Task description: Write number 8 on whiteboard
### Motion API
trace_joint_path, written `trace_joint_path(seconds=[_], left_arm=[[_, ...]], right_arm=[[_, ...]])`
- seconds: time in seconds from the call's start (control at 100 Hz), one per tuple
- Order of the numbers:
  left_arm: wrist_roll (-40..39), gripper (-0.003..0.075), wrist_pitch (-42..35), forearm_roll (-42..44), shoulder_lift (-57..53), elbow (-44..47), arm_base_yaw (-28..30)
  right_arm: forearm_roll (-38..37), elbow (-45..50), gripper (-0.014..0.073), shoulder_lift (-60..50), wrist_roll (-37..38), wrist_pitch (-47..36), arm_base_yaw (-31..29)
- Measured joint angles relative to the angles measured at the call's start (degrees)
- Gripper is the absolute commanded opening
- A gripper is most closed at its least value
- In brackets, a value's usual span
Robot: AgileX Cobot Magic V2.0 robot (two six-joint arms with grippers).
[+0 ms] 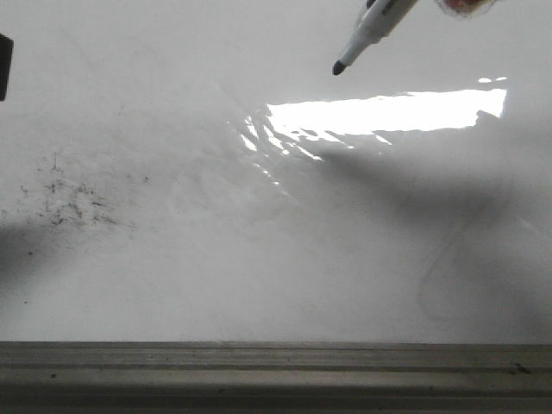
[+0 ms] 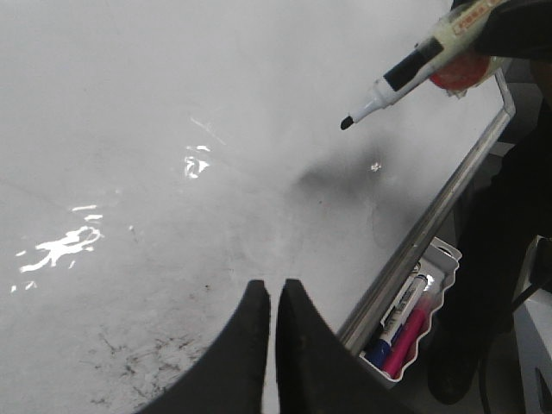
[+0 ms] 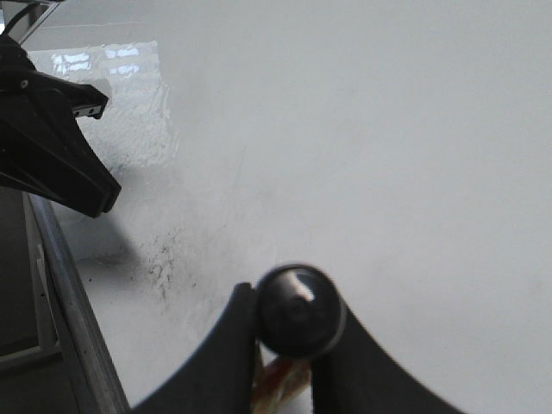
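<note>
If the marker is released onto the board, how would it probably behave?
The marker looks round-barrelled, so it would likely roll on the glossy whiteboard. It seems rigid and light. The right hand pinches its smooth cap end, so it might slip or pivot.

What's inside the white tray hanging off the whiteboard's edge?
The white wire tray holds a pink marker, a blue marker and a white-barrelled marker. Their lower ends are hidden by the tray wall.

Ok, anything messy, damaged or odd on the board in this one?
Mostly leftover mess: scattered black ink specks on the left of the whiteboard, and a faint grey erased curve at lower right. No fresh 8 is visible. The marker in the right claw hangs tip-down, off the surface.
</note>
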Motion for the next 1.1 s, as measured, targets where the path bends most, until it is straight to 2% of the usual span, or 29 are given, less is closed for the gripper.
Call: trace_joint_path(seconds=[1.1], left_arm=[[0.00,-0.0020,-2.37,-0.32,0.00,0.00,0.00]], right_arm=[[-1.60,0.00,-0.0062,0.00,0.00,1.80,0.00]])
